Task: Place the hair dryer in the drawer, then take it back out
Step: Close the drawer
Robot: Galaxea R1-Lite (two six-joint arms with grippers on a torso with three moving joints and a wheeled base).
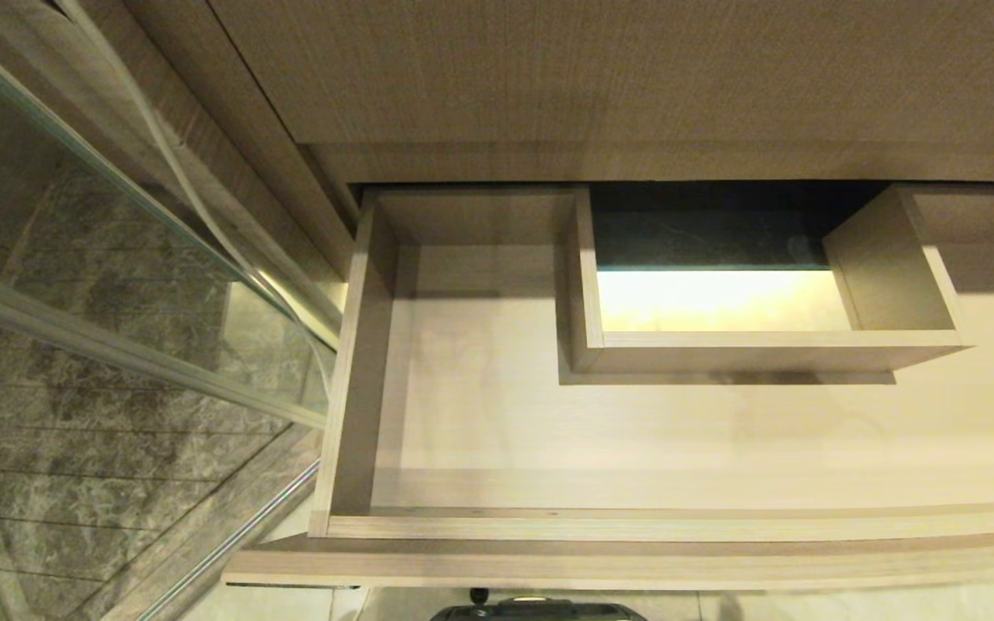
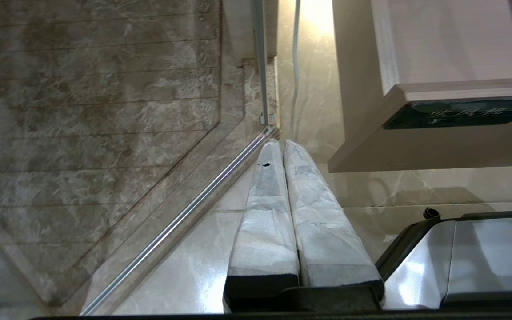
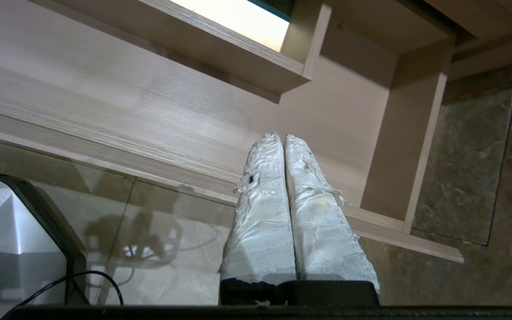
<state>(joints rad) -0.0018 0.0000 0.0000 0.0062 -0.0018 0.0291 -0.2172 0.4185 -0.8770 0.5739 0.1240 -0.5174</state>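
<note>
Room: tiled floor (image 2: 194, 266) beside a glass shower screen (image 1: 117, 285).
Drawer: the drawer (image 1: 635, 431) stands pulled out, with a boxed cutout (image 1: 721, 345) at its back.
Hair dryer: not seen in any view.
Left claw (image 2: 281, 142): clenched, empty, over the floor near the drawer's labelled corner.
Right claw (image 3: 282, 137): clenched, empty, at the drawer's front edge.

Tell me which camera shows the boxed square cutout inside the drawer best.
The head view: the boxed cutout is seen from above, all its walls visible inside the open drawer. The right wrist view catches only part of it past the shut right gripper. The left wrist view shows only a sliver at its edge.
</note>
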